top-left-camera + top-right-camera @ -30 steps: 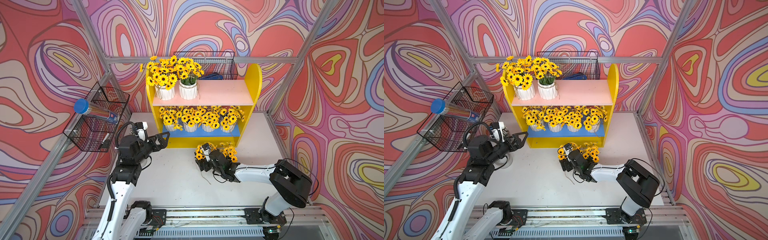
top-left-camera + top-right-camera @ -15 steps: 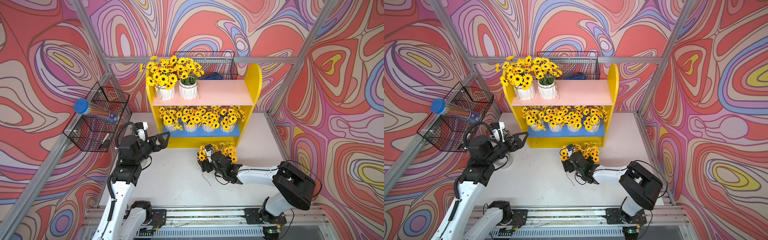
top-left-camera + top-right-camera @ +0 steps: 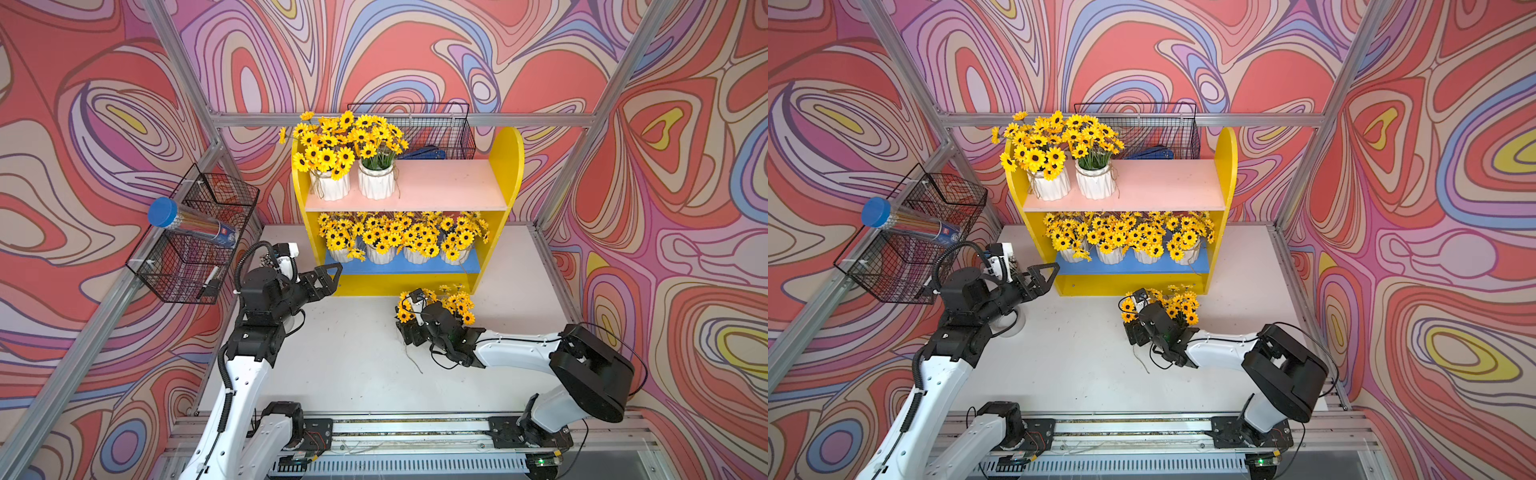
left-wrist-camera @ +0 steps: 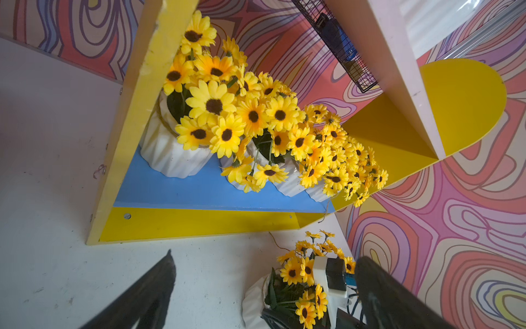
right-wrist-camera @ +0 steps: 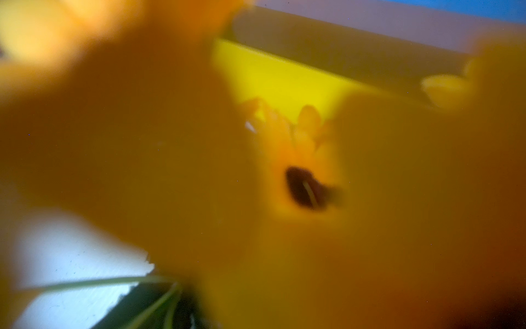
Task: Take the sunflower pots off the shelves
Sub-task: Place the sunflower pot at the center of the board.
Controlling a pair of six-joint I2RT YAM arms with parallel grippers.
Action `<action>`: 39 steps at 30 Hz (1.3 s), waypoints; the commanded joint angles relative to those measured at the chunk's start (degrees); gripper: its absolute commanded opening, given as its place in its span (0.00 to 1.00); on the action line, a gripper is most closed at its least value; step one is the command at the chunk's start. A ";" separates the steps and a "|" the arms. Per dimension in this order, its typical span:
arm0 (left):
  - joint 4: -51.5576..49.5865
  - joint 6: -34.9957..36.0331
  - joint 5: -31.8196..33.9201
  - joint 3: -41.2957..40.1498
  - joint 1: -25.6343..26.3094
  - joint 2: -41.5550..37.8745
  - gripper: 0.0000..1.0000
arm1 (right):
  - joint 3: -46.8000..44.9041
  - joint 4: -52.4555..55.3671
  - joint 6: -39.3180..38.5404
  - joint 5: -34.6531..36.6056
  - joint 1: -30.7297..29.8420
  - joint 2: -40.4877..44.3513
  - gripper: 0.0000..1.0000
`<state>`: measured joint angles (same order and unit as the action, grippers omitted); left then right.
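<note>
The right tool [image 3: 409, 332], low over the white bench [image 3: 353, 374], is closed on a small white ribbed pot of yellow dark-centred artificial sunflowers [image 4: 254, 299]. Its jaws stand wide, with the pot's body between them. That pot is off the shelves, down at the bench just in front of their right end, and its blooms blur the whole right wrist view. The left tool [image 3: 336, 279] hangs empty above the bench with its jaws well apart, near the left foot of the small yellow shelf unit with rounded side panels [image 3: 505, 166]. On its blue lower board [image 3: 399, 266], four more sunflower pots [image 3: 380, 254] stand in a row with their blooms touching. On the pale pink upper board [image 3: 449, 183], two pots [image 3: 376, 185] stand side by side at the left end. Behind the unit hangs a black wire basket [image 3: 440, 133].
</note>
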<state>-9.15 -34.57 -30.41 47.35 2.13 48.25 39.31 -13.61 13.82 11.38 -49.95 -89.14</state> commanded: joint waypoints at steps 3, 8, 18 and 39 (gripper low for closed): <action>1.50 -0.34 -0.41 -0.71 -0.37 -2.11 1.00 | 0.44 5.31 0.49 -1.50 -0.73 -1.86 0.44; 1.40 -0.39 -0.52 -0.65 -0.37 -2.35 1.00 | -0.68 4.69 0.84 -0.51 -1.11 -1.66 0.55; 1.24 -0.26 -0.52 -0.86 -0.37 -3.24 1.00 | -1.90 2.71 1.03 -0.92 -1.64 -2.26 0.86; 1.41 0.13 0.47 -1.20 -0.33 -4.30 1.00 | 10.81 13.65 -7.06 9.24 -3.91 -5.54 0.98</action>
<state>-9.13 -34.54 -29.98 46.37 2.13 44.31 48.47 -3.05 9.82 16.64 -53.63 -92.66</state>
